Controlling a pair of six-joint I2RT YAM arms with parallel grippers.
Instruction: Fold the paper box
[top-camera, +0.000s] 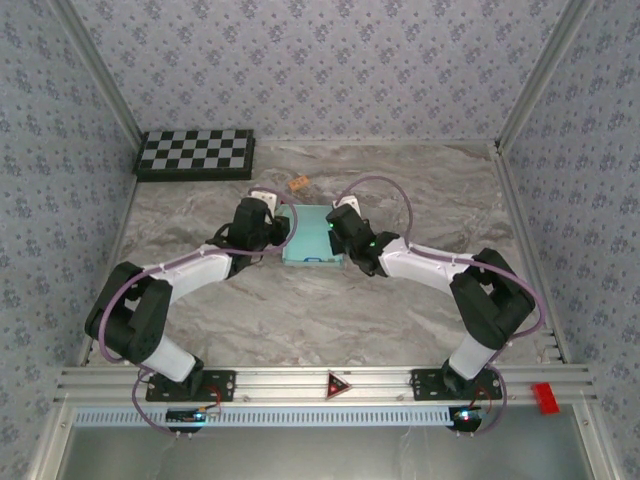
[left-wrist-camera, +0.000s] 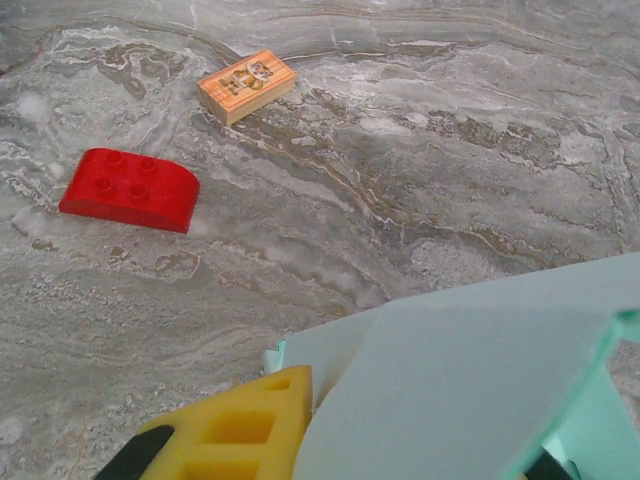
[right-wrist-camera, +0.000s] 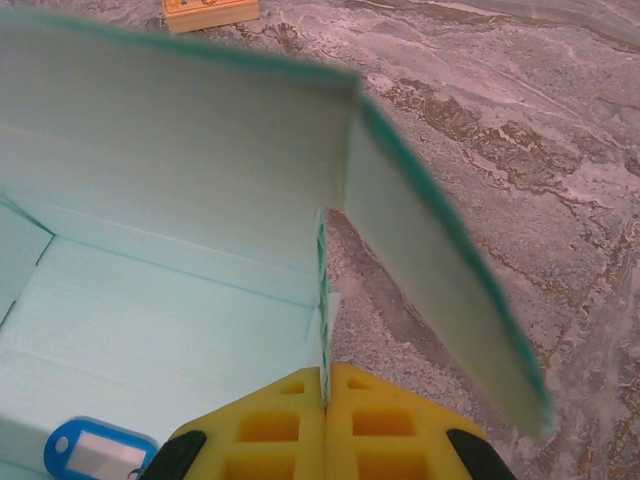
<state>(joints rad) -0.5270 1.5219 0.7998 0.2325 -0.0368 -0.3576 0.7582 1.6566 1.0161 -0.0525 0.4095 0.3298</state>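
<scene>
Marble-patterned tabletop (top-camera: 300, 320) runs from the aluminium rail (top-camera: 300, 380) at the near edge to patterned wallpaper at the back, fenced left and right by slanted metal posts. On the rail sit both arm bases, with a small red block (top-camera: 543, 397) towards its right end. Beyond the rail lies a broad bare stretch of table between the two bent arms.

Mid-table, the paper box (top-camera: 308, 238) lies open-topped, flanked on either side by the grippers. The right gripper (right-wrist-camera: 326, 390) has its yellow pads pressed together on the box's thin right-hand wall, pinching it edge-on; just beside that corner a loose flap leans outward over the marble. A blue key tag (right-wrist-camera: 95, 450) rests on the box floor.

The left gripper (top-camera: 278, 232) meets the box's left side. In its wrist view one yellow finger (left-wrist-camera: 245, 425) lies against a pale raised flap that hides the rest — whether it is gripping I cannot tell.

Past the box, a red studded brick (left-wrist-camera: 130, 188) and a small printed wooden block (left-wrist-camera: 246, 85) sit apart on open marble — neither touches the box. A checkerboard (top-camera: 196, 153) fills the far left corner, against the wall.
</scene>
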